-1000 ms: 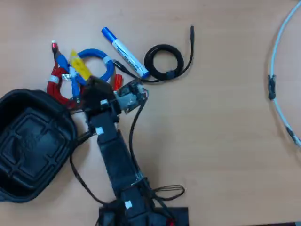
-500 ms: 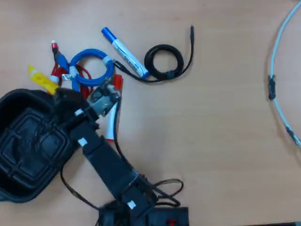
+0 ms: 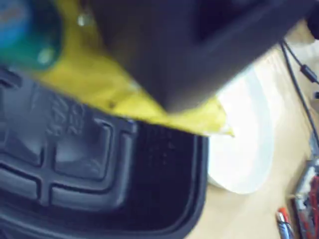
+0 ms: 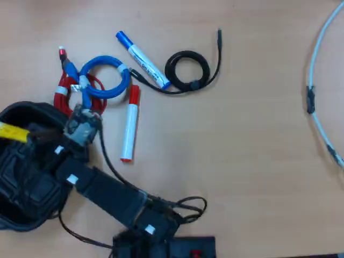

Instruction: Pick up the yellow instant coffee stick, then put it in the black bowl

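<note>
Mostly blurred in the wrist view: dark gripper body fills the top, fingertips not distinguishable, gap between jaws unreadable. Stick (image 3: 124, 94) smeared, left end a blue-green blob, right end poking out past the gripper body toward the bowl rim. White round shape (image 3: 244, 149) beside the rim, cut by the bowl edge, identity unclear. Overhead: gripper (image 4: 33, 134) dark against the black bowl (image 4: 21, 217), so fingers merge with the bowl and each other. Bowl cut off at the left frame edge, right side covered by the arm. Only a short yellow length of the stick (image 4: 12, 131) visible overhead, left end running off frame, right end disappearing into the gripper tip. Held off the bowl floor, so clamped on the stick, though jaw contact itself not resolvable. Stick lying roughly level above the bowl's upper left part, sticking out leftward from the fingers, ribbed bowl floor (image 3: 75, 149) beneath it in the wrist view. Red marker (image 4: 129, 124) and blue marker (image 4: 143, 60) on the table to the right, well apart from the bowl. Red-and-blue cable bundle (image 4: 91, 86) just above the bowl rim.
</note>
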